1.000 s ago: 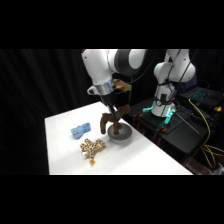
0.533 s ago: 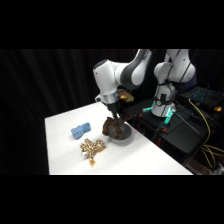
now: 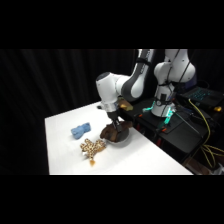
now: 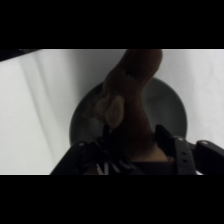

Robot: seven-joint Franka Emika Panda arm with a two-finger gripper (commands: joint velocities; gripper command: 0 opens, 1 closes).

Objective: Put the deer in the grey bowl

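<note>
The dark-brown deer (image 3: 110,132) is between my gripper's fingers, and its lower part reaches into the grey bowl (image 3: 124,141) near the table's right edge. In the wrist view the deer (image 4: 132,95) fills the middle, with a paler patch on its side. The bowl's dark round rim (image 4: 172,107) shows right behind the deer. My gripper (image 4: 134,142) is opening to let go of the deer, one black finger on each side of it. The plush hides most of the bowl's inside.
A tan plush with dark spots (image 3: 91,147) lies on the white table (image 3: 65,150) just left of the bowl. A small blue toy (image 3: 80,130) sits further back left. Dark equipment with cables and a green light (image 3: 167,117) stands beyond the table's right edge.
The arm has swung lower over the bowl. The deer has come down with the gripper from above the bowl into it.
</note>
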